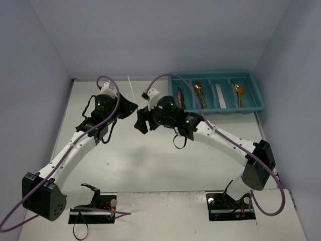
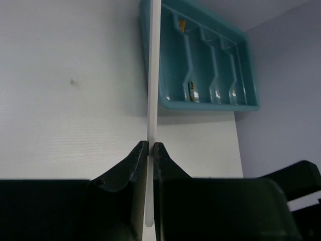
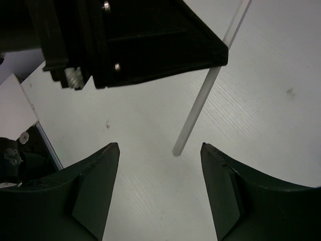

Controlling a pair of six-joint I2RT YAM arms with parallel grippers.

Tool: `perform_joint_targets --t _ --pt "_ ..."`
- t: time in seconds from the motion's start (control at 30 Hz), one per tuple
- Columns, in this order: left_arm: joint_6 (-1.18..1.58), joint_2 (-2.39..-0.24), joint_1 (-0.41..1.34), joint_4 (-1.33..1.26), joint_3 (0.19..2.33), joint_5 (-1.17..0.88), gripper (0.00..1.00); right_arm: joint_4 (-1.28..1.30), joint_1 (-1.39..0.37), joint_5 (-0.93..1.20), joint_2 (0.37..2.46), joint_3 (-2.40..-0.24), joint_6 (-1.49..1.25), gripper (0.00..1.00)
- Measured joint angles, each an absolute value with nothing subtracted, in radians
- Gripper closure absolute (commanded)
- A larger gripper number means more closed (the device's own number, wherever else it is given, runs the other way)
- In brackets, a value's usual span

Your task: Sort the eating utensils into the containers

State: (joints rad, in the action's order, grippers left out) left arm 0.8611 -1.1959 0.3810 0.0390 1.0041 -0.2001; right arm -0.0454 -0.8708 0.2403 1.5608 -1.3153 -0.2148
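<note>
Our left gripper [image 2: 150,144] pinches a white chopstick [image 2: 154,75], offering its free end to our spread right gripper [image 3: 159,148], likely for handover.

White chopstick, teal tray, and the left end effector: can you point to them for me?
white chopstick [image 2: 154,60], left wrist view, middle of its shaft.
teal tray [image 1: 215,74], top external view, its far rim.
left end effector [image 2: 150,146], left wrist view, between its fingertips, shut on the white chopstick.

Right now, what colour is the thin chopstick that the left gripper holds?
The chopstick is white, faintly translucent; clearest in the left wrist view.
</note>
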Motion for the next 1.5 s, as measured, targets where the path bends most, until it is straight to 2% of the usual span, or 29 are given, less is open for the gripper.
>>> perform_joint_targets --t 0.2,0.37,0.43,0.5,0.53,0.63,0.73,0.77,0.87,1.0,1.27,1.5 --pt "0.880 -1.155 0.413 0.005 0.986 -0.212 1.00 -0.058 -0.872 0.184 1.569 -1.327 -0.222 0.48" --pt "0.888 -1.140 0.436 -0.009 0.969 -0.212 1.00 -0.072 -0.872 0.138 1.585 -1.332 -0.230 0.77" --pt "0.889 -1.140 0.439 -0.010 0.968 -0.212 1.00 -0.073 -0.873 0.122 1.594 -1.333 -0.234 0.85" --pt "0.889 -1.140 0.442 -0.013 0.968 -0.210 1.00 -0.073 -0.873 0.108 1.599 -1.333 -0.234 0.97" --pt "0.889 -1.140 0.443 -0.013 0.968 -0.209 1.00 -0.073 -0.873 0.103 1.600 -1.333 -0.234 0.99" --pt "0.890 -1.139 0.443 -0.028 0.967 -0.205 0.99 -0.075 -0.869 0.067 1.600 -1.333 -0.236 1.00" --pt "0.887 -1.142 0.443 -0.035 0.963 -0.200 0.76 -0.074 -0.871 0.049 1.600 -1.333 -0.236 1.00" --pt "0.882 -1.142 0.443 -0.037 0.959 -0.198 0.65 -0.074 -0.871 0.045 1.600 -1.333 -0.236 1.00" --pt "0.862 -1.144 0.443 -0.040 0.946 -0.182 0.47 -0.073 -0.871 0.022 1.600 -1.333 -0.235 1.00" --pt "0.800 -1.151 0.443 0.038 0.950 -0.125 0.31 -0.069 -0.839 -0.004 1.599 -1.332 -0.233 1.00" --pt "0.581 -1.149 0.407 0.305 1.035 0.087 0.15 -0.007 -0.566 -0.086 1.599 -1.332 -0.144 1.00" --pt "0.438 -1.057 0.274 0.438 1.032 0.194 0.14 0.022 -0.224 -0.176 1.649 -1.383 -0.009 0.96"
